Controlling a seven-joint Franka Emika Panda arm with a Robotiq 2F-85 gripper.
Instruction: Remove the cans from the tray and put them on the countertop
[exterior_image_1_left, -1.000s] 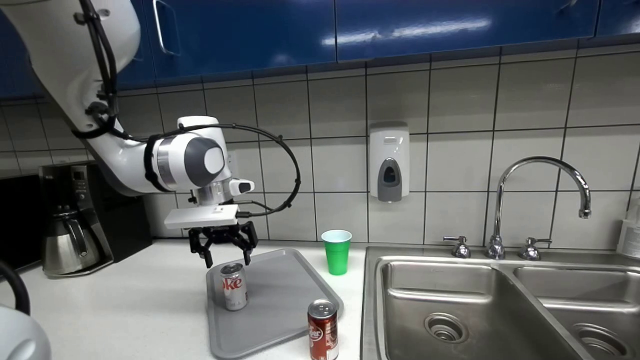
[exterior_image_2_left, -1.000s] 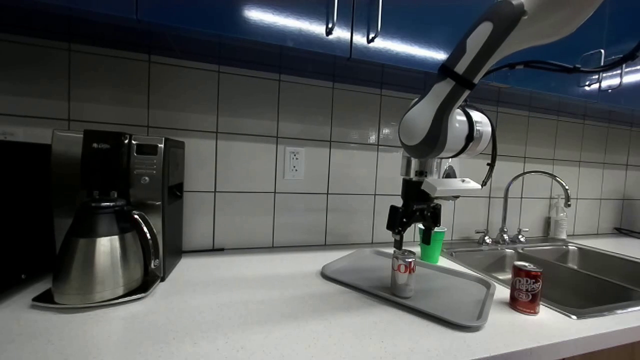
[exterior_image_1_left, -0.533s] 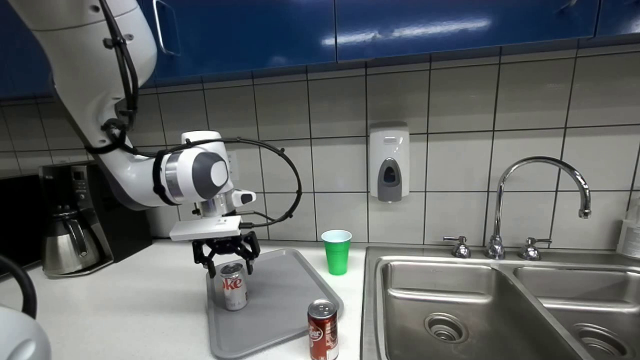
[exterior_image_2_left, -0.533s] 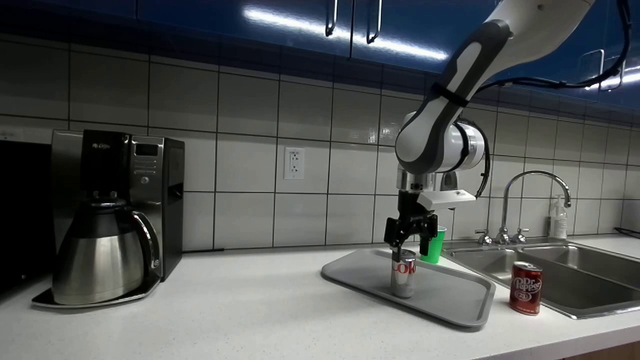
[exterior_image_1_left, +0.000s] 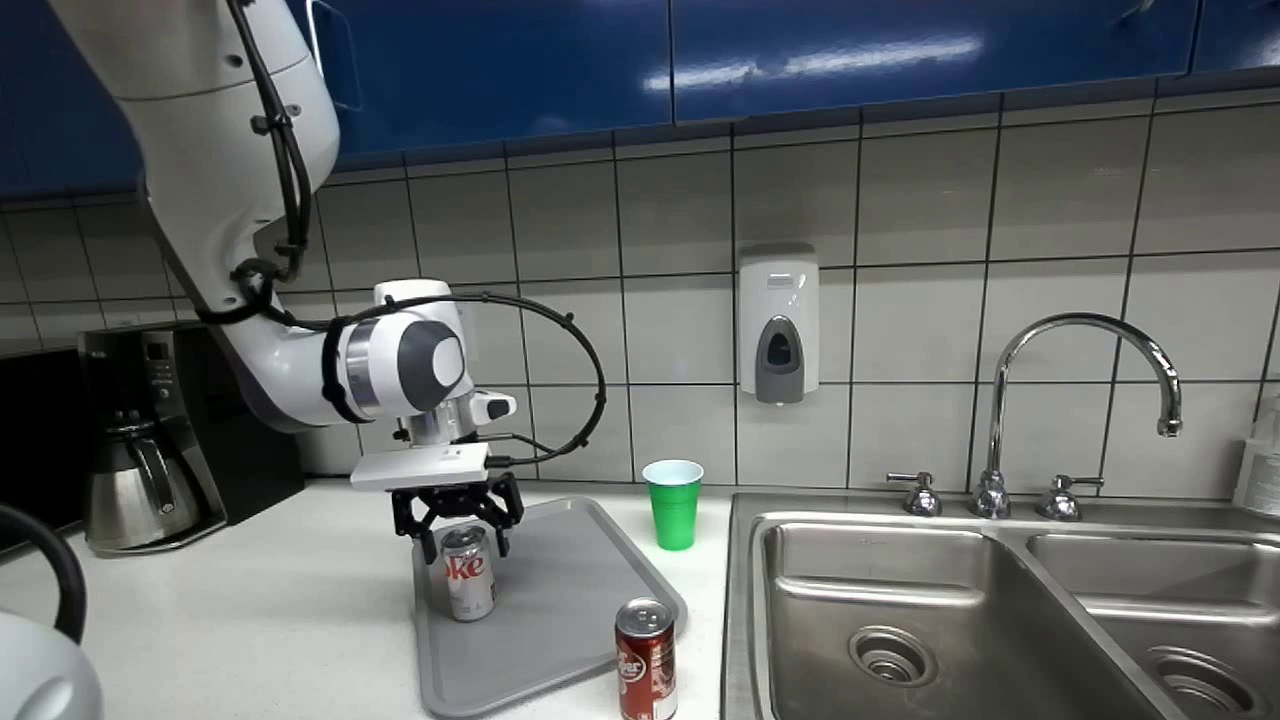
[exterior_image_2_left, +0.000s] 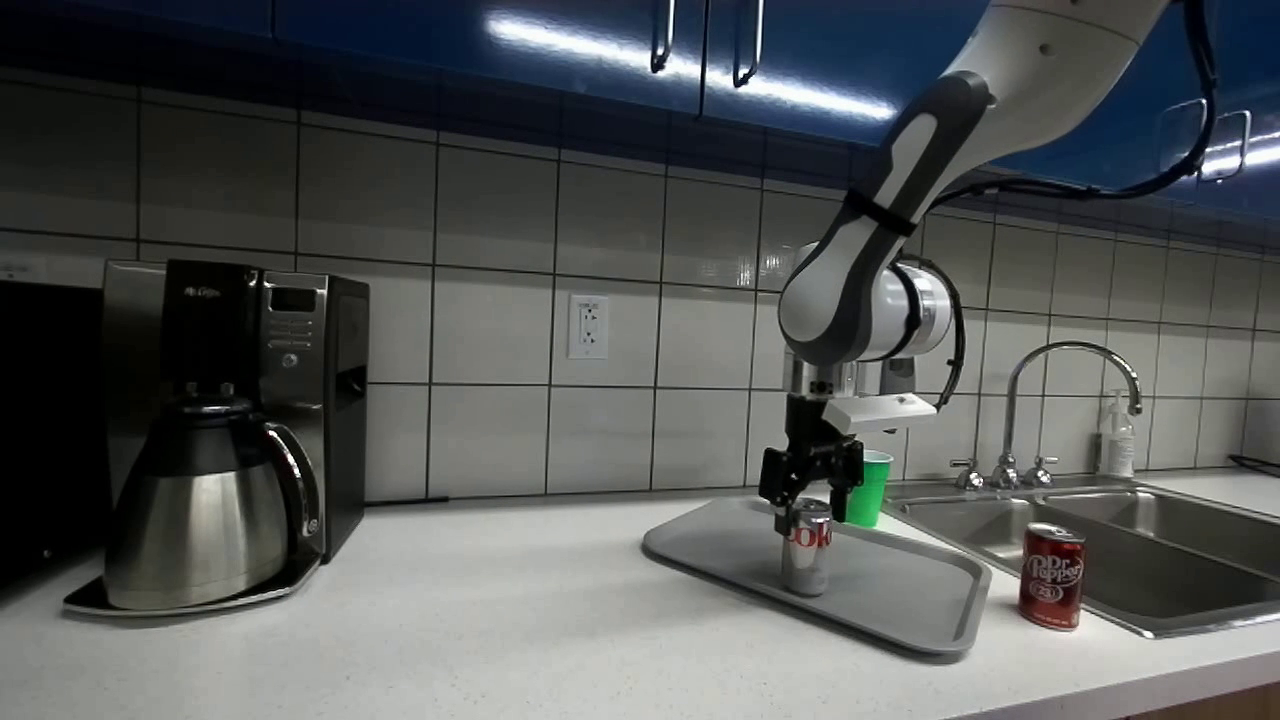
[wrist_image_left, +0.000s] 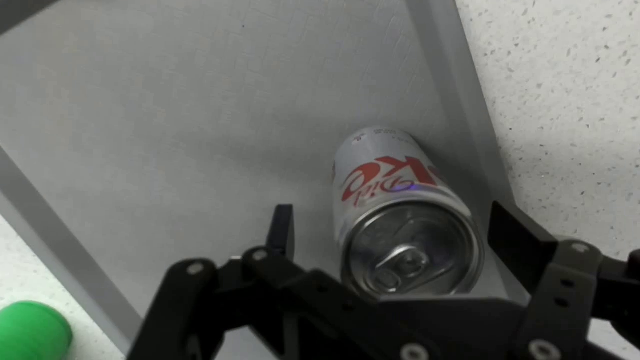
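Observation:
The silver-white can (exterior_image_1_left: 470, 592) with red markings stands upright on the grey tray (exterior_image_1_left: 570, 620); both also show in the exterior view with the can (exterior_image_2_left: 806, 567) and tray (exterior_image_2_left: 890, 595). My gripper (exterior_image_1_left: 466, 551) is open, with its fingers on either side of this can's upper part. In the wrist view the gripper (wrist_image_left: 392, 222) has a finger each side of the can (wrist_image_left: 387, 170), with gaps visible on both sides. The dark red-brown can (exterior_image_1_left: 646, 665) stands upright on the white countertop (exterior_image_2_left: 480, 620) beside the tray; it also shows in the exterior view (exterior_image_2_left: 1052, 580).
A green cup (exterior_image_1_left: 675, 510) stands on the countertop behind the tray, near the tiled wall. The steel sink (exterior_image_1_left: 742, 600) with its faucet (exterior_image_1_left: 1000, 400) lies on one side of the tray. A coffee maker (exterior_image_2_left: 340, 430) stands on the other side.
My gripper has moved down, from just above the silver-white can to fingers beside its upper part. It stays open. The cans, tray and cup have not moved.

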